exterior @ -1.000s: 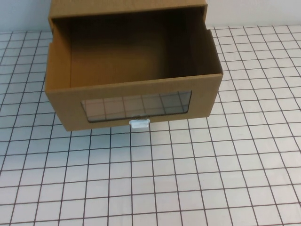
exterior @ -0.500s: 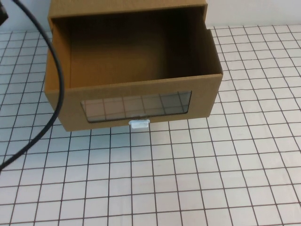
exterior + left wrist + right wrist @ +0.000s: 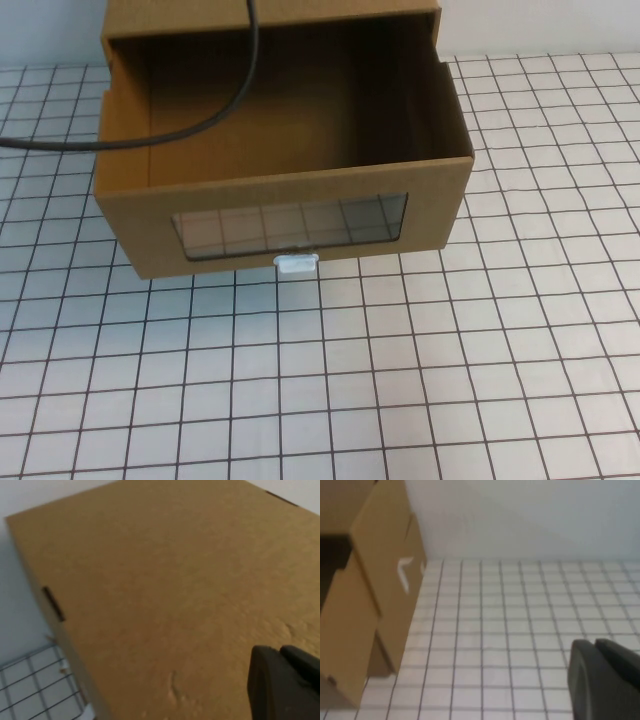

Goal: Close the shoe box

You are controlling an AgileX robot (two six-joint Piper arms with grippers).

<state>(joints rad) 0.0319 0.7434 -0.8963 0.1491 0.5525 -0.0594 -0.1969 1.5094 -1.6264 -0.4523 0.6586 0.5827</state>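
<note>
Shoe box (image 3: 285,150) upper centre of the high view, drawer pulled wide open. Black cable (image 3: 215,118) drooping above it, could snag when shoved. Left pincer (image 3: 285,682) over the lid, right pincer (image 3: 602,680) off beside it above the table (image 3: 400,380), can't tell either's grip.

no legible txt, labels or nos. anywhere
</note>
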